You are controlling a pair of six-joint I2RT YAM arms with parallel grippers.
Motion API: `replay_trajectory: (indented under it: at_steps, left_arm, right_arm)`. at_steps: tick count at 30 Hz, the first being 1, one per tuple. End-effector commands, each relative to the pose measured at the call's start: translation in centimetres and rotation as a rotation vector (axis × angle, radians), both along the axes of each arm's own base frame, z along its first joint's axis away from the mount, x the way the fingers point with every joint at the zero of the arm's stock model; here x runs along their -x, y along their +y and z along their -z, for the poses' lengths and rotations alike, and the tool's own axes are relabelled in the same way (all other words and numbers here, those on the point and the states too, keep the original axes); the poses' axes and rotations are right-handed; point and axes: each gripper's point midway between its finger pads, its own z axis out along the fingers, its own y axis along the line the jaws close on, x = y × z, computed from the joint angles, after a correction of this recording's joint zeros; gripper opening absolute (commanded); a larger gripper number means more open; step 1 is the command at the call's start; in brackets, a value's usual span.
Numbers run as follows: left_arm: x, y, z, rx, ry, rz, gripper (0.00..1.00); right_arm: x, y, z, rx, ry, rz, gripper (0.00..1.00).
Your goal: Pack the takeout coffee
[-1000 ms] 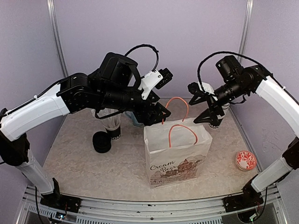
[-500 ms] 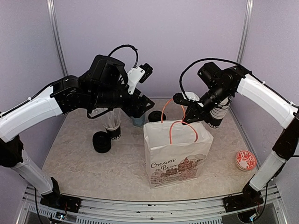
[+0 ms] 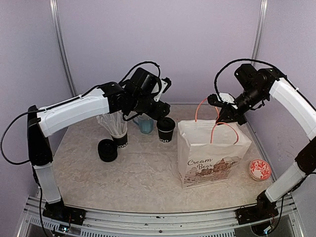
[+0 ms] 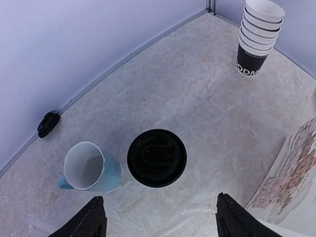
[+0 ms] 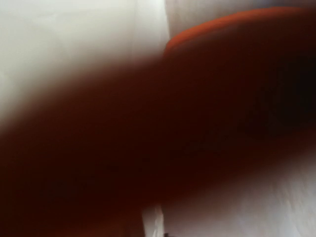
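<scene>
Left fingers (image 4: 94,219) are spread wide and released, one on either side of the takeout cup (image 4: 157,158), hanging above it without touching. The cup stands upright on the tabletop (image 3: 143,173) with its round black lid (image 4: 157,155) on; seen from overhead it (image 3: 166,130) sits toward the back, near the middle. The light blue mug (image 4: 89,168) is just beside it on the left. A stack of cups (image 4: 256,39) stands well apart in the far corner.

Right fingers (image 3: 226,115) are clenched on the rim of the white paper bag (image 3: 212,158). The right wrist view is filled by an orange blur and gives no detail. The bag stands upright, right of the takeout cup and apart from it.

At the left, a black cup of white sticks (image 3: 118,132) stands near a low black pile of lids (image 3: 107,150).
</scene>
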Motion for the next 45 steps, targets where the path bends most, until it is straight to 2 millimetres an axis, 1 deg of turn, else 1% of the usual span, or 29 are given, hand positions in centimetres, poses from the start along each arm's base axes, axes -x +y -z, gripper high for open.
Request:
replay_trajectory:
  at_steps: [1,3,4,6,7,8,9,11,13,16,18,23,27,30,34,36,40,45]
  left_arm:
    - [-2.6,-1.6,2.5,0.008,0.040,-0.015,0.76]
    - [-3.6,-2.0,3.4,0.024,0.059,-0.028,0.77]
    - [-4.2,-2.2,4.3,0.031,0.078,-0.032,0.78]
    - [-4.9,-2.5,5.1,0.061,0.124,-0.033,0.79]
    - [-5.2,-2.5,5.6,0.072,0.148,-0.036,0.95]
    - [-5.5,-2.6,6.4,0.072,0.173,-0.037,0.99]
    - [-5.5,-2.8,6.7,0.076,0.186,-0.031,0.99]
    - [-5.6,-3.2,7.6,0.072,0.200,-0.024,0.99]
    - [-5.7,-3.3,8.0,0.074,0.207,-0.020,0.99]
    - [-6.1,-3.2,8.7,0.057,0.207,-0.038,0.99]
    - [-6.5,-3.1,9.7,0.038,0.205,-0.058,0.99]
    - [-7.1,-3.3,10.5,0.029,0.202,-0.074,0.99]
    - [-7.4,-3.4,11.5,0.016,0.218,-0.082,0.95]
    - [-7.2,-3.7,12.3,0.016,0.239,-0.069,0.90]
    - [-7.0,-3.9,12.7,0.016,0.257,-0.057,0.84]
    - [-6.9,-3.9,12.9,0.010,0.262,-0.056,0.82]
    - [-6.7,-3.7,13.2,-0.006,0.271,-0.060,0.83]
    - [-6.8,-3.5,13.6,-0.021,0.269,-0.062,0.78]
  right_arm:
    - [0.3,-3.1,0.6,0.055,-0.015,0.038,0.00]
    - [0.2,-3.6,0.7,0.050,-0.009,0.052,0.00]
    - [0.2,-3.7,0.8,0.049,-0.004,0.056,0.00]
    - [0.3,-3.7,1.0,0.046,0.007,0.057,0.00]
    - [0.3,-3.6,1.0,0.044,0.009,0.058,0.00]
    - [0.2,-3.6,1.0,0.042,0.013,0.060,0.00]
    - [0.2,-3.6,1.0,0.041,0.014,0.060,0.00]
    - [0.2,-3.5,1.2,0.040,0.022,0.060,0.00]
    - [0.3,-3.4,1.3,0.036,0.030,0.059,0.00]
    - [0.2,-3.3,1.5,0.032,0.041,0.057,0.00]
    - [0.1,-3.2,1.6,0.029,0.045,0.057,0.00]
    - [0.1,-3.2,1.7,0.029,0.052,0.055,0.00]
    - [0.2,-3.3,1.9,0.038,0.055,0.057,0.00]
    - [0.3,-3.3,2.0,0.038,0.055,0.057,0.00]
    - [0.3,-3.3,2.1,0.038,0.059,0.059,0.00]
    - [0.3,-3.3,2.1,0.036,0.060,0.059,0.00]
    - [0.4,-3.3,2.1,0.031,0.062,0.059,0.00]
    - [0.5,-3.3,2.3,0.029,0.067,0.058,0.00]
